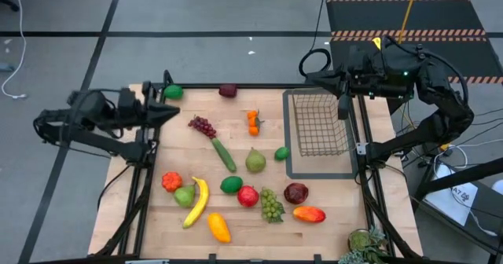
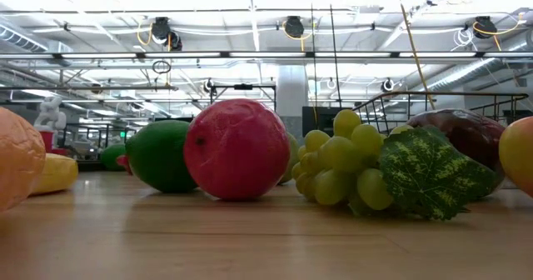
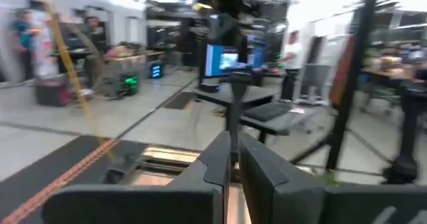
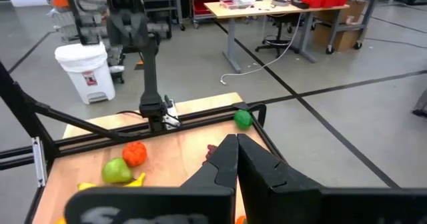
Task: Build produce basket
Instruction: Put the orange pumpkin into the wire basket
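Observation:
The produce lies spread over the wooden table: banana (image 1: 196,203), cucumber (image 1: 223,154), purple grapes (image 1: 202,126), pear (image 1: 255,161), green grapes (image 1: 272,205), red apple (image 1: 248,196), mango (image 1: 309,214). The low view shows the apple (image 2: 236,148) and the green grapes (image 2: 350,167) up close. The wire basket (image 1: 318,122) stands on a flat dark tray frame (image 1: 292,166) at the right; nothing shows inside it. My left gripper (image 1: 173,112) is shut and held high over the table's left edge, pointing level. My right gripper (image 1: 343,109) is shut, high beside the basket's far side. Neither holds anything.
Black frame rails (image 1: 368,177) run along the table's sides. A green leafy plant (image 1: 365,244) sits at the near right corner. A lime (image 1: 174,92) and a dark fruit (image 1: 228,90) lie at the far edge. People stand in the room beyond.

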`<state>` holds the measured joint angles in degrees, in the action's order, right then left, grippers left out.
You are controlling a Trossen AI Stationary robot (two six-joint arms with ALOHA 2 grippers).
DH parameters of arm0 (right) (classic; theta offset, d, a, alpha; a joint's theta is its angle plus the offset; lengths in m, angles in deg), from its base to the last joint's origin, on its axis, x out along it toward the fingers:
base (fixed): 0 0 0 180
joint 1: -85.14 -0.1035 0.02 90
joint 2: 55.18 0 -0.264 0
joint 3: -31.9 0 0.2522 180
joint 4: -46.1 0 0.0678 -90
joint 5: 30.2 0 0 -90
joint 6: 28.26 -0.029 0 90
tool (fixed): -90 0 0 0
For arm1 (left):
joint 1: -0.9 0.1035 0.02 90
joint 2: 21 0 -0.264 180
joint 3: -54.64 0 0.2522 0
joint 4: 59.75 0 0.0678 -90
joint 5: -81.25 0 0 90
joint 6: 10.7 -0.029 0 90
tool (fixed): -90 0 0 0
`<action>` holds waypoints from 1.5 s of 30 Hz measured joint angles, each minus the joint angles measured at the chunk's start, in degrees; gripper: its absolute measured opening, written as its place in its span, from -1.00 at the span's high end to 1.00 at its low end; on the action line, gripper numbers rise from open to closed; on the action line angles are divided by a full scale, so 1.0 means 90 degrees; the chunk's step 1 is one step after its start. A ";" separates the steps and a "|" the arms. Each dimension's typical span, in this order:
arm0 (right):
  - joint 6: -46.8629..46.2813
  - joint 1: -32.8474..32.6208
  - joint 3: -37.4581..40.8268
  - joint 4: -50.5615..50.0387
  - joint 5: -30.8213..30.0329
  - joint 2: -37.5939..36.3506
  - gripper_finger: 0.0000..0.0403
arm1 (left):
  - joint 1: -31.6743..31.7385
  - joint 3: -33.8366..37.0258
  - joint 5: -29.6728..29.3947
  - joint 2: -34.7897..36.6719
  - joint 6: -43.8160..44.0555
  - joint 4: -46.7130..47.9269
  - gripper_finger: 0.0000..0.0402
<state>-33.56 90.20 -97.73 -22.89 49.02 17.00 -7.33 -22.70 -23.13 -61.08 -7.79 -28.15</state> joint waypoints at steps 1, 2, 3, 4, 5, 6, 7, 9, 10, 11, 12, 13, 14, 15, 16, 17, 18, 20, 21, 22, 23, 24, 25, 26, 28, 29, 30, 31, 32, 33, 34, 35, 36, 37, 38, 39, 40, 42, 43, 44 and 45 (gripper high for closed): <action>-0.0009 0.0012 0.0000 0.0002 0.0002 0.0000 1.00 | 0.0000 -0.0359 -0.0163 -0.0230 0.0034 0.0162 0.85; -0.0009 0.0018 0.0000 0.0004 0.0003 0.0000 1.00 | 0.0000 -0.0702 -0.0283 -0.0452 0.0071 0.0298 0.85; 0.0000 0.0020 0.0000 0.0002 0.0004 0.0000 1.00 | 0.0000 -0.1056 -0.0369 -0.0682 0.0062 0.0470 0.85; 0.0004 0.0020 0.0000 0.0002 0.0004 0.0000 1.00 | 0.0006 -0.1385 -0.0445 -0.0891 0.0012 0.0632 0.85; 0.0013 0.0020 0.0000 0.0005 0.0006 0.0000 1.00 | 0.0025 -0.1703 -0.0502 -0.1099 -0.0068 0.0754 0.85; 0.0014 0.0020 0.0000 0.0009 0.0006 0.0000 1.00 | 0.0064 -0.2003 -0.0534 -0.1298 -0.0149 0.0854 0.85; -0.0003 0.0020 0.0000 0.0008 0.0006 0.0000 1.00 | 0.0123 -0.2270 -0.0569 -0.1483 -0.0238 0.0920 0.85; -0.0151 0.0020 0.0002 0.0006 0.0026 0.0000 1.00 | 0.0279 -0.2698 -0.0581 -0.1826 -0.0395 0.0999 0.85; -0.0260 0.0020 0.0002 0.0007 0.0030 0.0000 1.00 | 0.0377 -0.2872 -0.0584 -0.1985 -0.0417 0.0999 0.85; -0.0383 0.0020 0.0002 0.0007 0.0030 0.0000 1.00 | 0.0486 -0.3015 -0.0582 -0.2130 -0.0386 0.1007 0.85; -0.0521 0.0020 0.0002 0.0007 0.0033 0.0000 1.00 | 0.0605 -0.3159 -0.0579 -0.2275 -0.0231 0.1055 0.85; -0.0656 0.0020 0.0002 0.0007 0.0033 -0.0001 1.00 | 0.0723 -0.3249 -0.0585 -0.2397 -0.0145 0.1058 0.85; -0.0786 0.0020 0.0002 0.0005 0.0033 0.0000 1.00 | 0.0841 -0.3298 -0.0598 -0.2494 -0.0123 0.1048 0.85; -0.0897 0.0020 0.0002 0.0006 0.0033 0.0000 1.00 | 0.0959 -0.3326 -0.0602 -0.2588 -0.0155 0.1026 0.85; -0.1004 0.0020 0.0002 0.0007 0.0035 -0.0001 1.00 | 0.1059 -0.3339 -0.0606 -0.2682 -0.0209 0.1003 0.85; -0.1092 0.0017 0.0002 0.0007 0.0035 0.0000 1.00 | 0.1151 -0.3343 -0.0592 -0.2778 -0.0278 0.1000 0.85; -0.1164 0.0017 0.0002 0.0007 0.0035 0.0000 1.00 | 0.1226 -0.3343 -0.0530 -0.2878 -0.0333 0.1017 0.85; -0.1225 0.0017 0.0002 0.0005 0.0045 0.0000 1.00 | 0.1325 -0.3340 -0.0389 -0.3086 -0.0433 0.1043 0.85; -0.1229 0.0017 0.0002 0.0002 0.0058 0.0000 1.00 | 0.1346 -0.3340 -0.0381 -0.3194 -0.0432 0.1031 0.85; -0.1215 0.0017 0.0002 -0.0012 0.0069 0.0000 1.00 | 0.1341 -0.3340 -0.0377 -0.3294 -0.0360 0.1003 0.85; -0.1159 0.0017 0.0002 -0.0054 0.0159 -0.0002 1.00 | 0.1339 -0.3340 -0.0385 -0.3386 -0.0198 0.0999 0.85; -0.1091 0.0017 0.0002 -0.0116 0.0296 -0.0002 1.00 | 0.1334 -0.3340 -0.0390 -0.3470 0.0018 0.0994 0.85; -0.1006 0.0017 0.0002 -0.0164 0.0466 -0.0002 1.00 | 0.1333 -0.3340 -0.0392 -0.3552 0.0230 0.0976 0.85; -0.0925 0.0017 0.0005 -0.0207 0.0637 -0.0007 1.00 | 0.1331 -0.3340 -0.0397 -0.3633 0.0449 0.0967 0.85; -0.0796 0.0017 0.0007 -0.0332 0.0952 -0.0013 1.00 | 0.1277 -0.3340 -0.0414 -0.3788 0.0930 0.0965 0.85; -0.0758 0.0015 0.0007 -0.0402 0.1090 -0.0017 1.00 | 0.1231 -0.3338 -0.0414 -0.3858 0.1119 0.0955 0.85; -0.0746 0.0015 0.0007 -0.0475 0.1215 -0.0018 1.00 | 0.1173 -0.3338 -0.0416 -0.3940 0.1261 0.0916 0.85; -0.0746 0.0015 0.0007 -0.0550 0.1299 -0.0019 1.00 | 0.1103 -0.3338 -0.0414 -0.4013 0.1385 0.0848 0.85; -0.0751 0.0015 0.0007 -0.0621 0.1387 -0.0017 1.00 | 0.1021 -0.3338 -0.0409 -0.4078 0.1505 0.0802 0.85; -0.0784 0.0015 0.0007 -0.0699 0.1426 -0.0017 1.00 | 0.0933 -0.3338 -0.0410 -0.4141 0.1571 0.0753 0.85; -0.0836 0.0015 0.0007 -0.0788 0.1496 -0.0017 1.00 | 0.0850 -0.3338 -0.0409 -0.4206 0.1575 0.0681 0.85; -0.0879 0.0013 0.0007 -0.0877 0.1552 -0.0017 1.00 | 0.0770 -0.3338 -0.0409 -0.4255 0.1538 0.0624 0.85; -0.0955 0.0012 0.0007 -0.0959 0.1562 -0.0017 1.00 | 0.0695 -0.3338 -0.0409 -0.4300 0.1495 0.0608 0.85; -0.1025 0.0012 0.0007 -0.1023 0.1560 -0.0017 1.00 | 0.0627 -0.3338 -0.0409 -0.4328 0.1467 0.0606 0.85; -0.1090 0.0012 0.0007 -0.1087 0.1562 -0.0017 1.00 | 0.0575 -0.3338 -0.0408 -0.4352 0.1446 0.0608 0.85; -0.1150 0.0012 0.0007 -0.1147 0.1560 -0.0017 1.00 | 0.0521 -0.3338 -0.0398 -0.4364 0.1426 0.0626 0.85; -0.1176 0.0012 0.0007 -0.1175 0.1556 -0.0017 1.00 | 0.0475 -0.3338 -0.0393 -0.4364 0.1424 0.0672 0.85; -0.1192 0.0012 0.0007 -0.1159 0.1550 -0.0017 1.00 | 0.0407 -0.3338 -0.0396 -0.4363 0.1420 0.0725 0.85; -0.1238 0.0012 0.0007 -0.1124 0.1527 -0.0017 1.00 | 0.0386 -0.3338 -0.0397 -0.4339 0.1388 0.0752 0.85; -0.1393 0.0010 0.0007 -0.1060 0.1412 -0.0017 1.00 | 0.0361 -0.3336 -0.0400 -0.4312 0.1321 0.0824 0.85; -0.1641 0.0007 0.0007 -0.0980 0.1191 -0.0018 1.00 | 0.0348 -0.3336 -0.0406 -0.4297 0.1254 0.0871 0.85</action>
<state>-48.33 90.27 -97.67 -31.70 59.74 16.84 -4.20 -52.72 -26.79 -99.75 3.49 -20.31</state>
